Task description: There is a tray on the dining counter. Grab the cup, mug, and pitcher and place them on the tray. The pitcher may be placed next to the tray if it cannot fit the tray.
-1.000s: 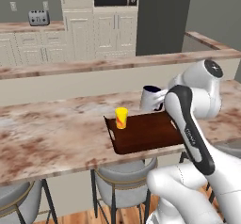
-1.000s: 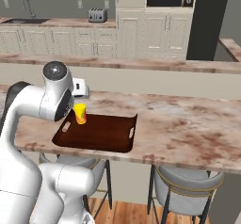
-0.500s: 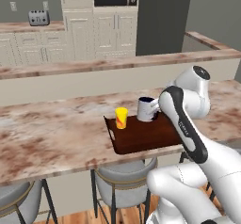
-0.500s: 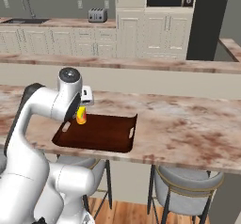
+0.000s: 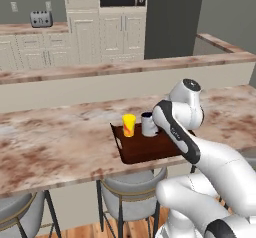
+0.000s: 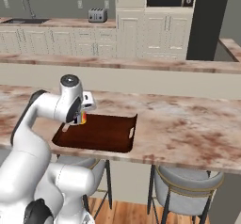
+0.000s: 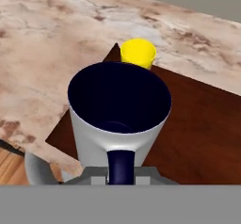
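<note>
small grey mug w/ dark handle + dark inside sits upright over the dark reddish-brown rectangular tray, just beside the small yellow handleless tumbler at the tray's left end. can't tell if mug base touches the tray. jaws nearly closed, pinching the mug by its handle. tray lies on the marbled beige + reddish stone surface, near its front edge.
</note>
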You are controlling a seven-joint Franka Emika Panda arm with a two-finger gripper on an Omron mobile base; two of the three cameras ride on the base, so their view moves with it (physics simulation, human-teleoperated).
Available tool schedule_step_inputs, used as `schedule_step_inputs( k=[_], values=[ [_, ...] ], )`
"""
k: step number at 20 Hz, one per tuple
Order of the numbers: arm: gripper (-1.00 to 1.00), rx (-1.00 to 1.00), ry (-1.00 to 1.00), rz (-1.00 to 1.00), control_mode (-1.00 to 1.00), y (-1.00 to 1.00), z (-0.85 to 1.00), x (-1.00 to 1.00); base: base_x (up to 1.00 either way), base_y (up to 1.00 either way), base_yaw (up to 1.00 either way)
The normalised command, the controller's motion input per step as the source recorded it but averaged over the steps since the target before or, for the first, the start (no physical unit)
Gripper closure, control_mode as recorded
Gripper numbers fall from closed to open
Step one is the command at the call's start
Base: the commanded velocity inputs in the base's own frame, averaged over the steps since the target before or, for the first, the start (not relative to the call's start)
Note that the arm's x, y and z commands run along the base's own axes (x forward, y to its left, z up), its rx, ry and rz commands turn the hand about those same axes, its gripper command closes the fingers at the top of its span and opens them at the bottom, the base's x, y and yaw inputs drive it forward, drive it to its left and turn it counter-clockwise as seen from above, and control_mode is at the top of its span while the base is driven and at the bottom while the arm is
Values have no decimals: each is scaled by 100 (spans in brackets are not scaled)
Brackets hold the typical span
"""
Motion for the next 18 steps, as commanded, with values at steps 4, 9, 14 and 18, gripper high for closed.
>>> schedule_step_inputs(
  k=[4,9,14,18],
  values=[
    [100,-3,0,0,-100,24,-51,27,0,0,0],
    [100,0,0,0,-100,21,-44,14,0,0,0],
    [100,0,0,0,-100,12,-32,0,0,0,0],
    [100,0,0,0,-100,7,-25,11,0,0,0]
  ],
)
